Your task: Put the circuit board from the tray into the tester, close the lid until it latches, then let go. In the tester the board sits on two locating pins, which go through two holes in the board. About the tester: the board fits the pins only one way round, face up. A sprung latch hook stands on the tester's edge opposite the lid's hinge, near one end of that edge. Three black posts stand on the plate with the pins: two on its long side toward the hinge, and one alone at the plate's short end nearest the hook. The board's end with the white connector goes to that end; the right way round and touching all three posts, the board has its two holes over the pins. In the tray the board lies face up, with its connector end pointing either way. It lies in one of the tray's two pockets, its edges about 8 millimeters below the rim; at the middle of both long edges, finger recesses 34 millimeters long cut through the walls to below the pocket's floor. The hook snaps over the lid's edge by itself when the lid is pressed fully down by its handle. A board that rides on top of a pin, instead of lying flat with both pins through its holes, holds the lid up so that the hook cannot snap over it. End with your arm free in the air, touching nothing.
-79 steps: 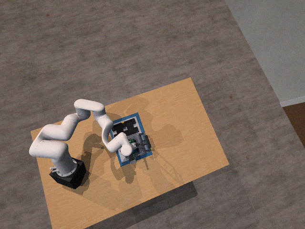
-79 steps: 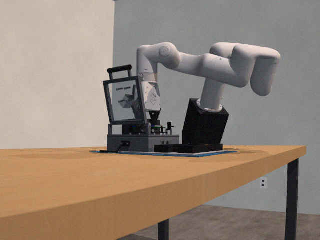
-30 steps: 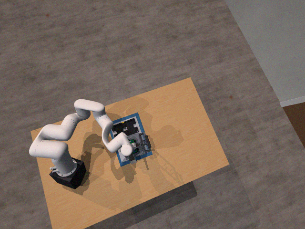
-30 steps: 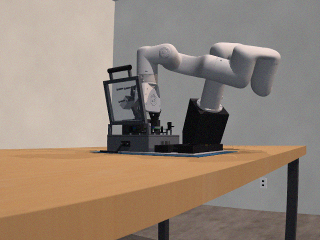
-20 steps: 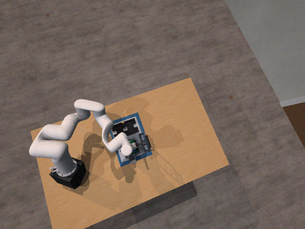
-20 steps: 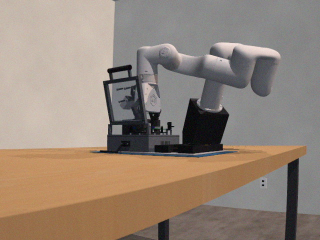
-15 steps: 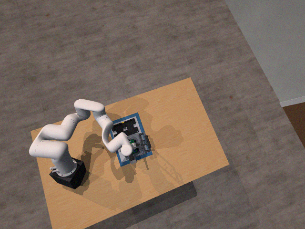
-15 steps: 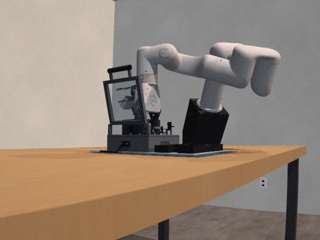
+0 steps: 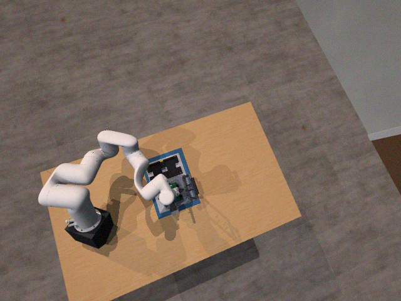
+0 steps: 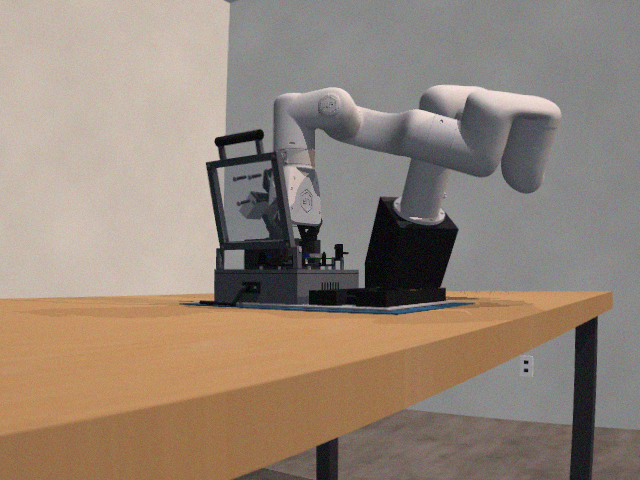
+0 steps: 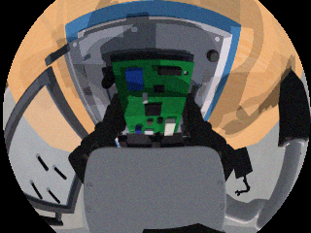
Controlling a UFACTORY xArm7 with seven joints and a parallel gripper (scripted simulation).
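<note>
Evidently holding the circuit board across its long edges, with the gripper spread wide, one finger along either side. Over the tester's plate, face up; seating on the pins too hidden to tell. Just beside, the lid, raised.

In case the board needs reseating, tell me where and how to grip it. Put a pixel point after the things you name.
Grip the circuit board [image 9: 173, 185] [image 10: 320, 257] [image 11: 153, 92] by both long edges, coming from above: it looks roughly level, face up, and the raised lid [image 9: 190, 187] [image 10: 216, 206] [image 11: 48, 77] crowds one long side.
</note>
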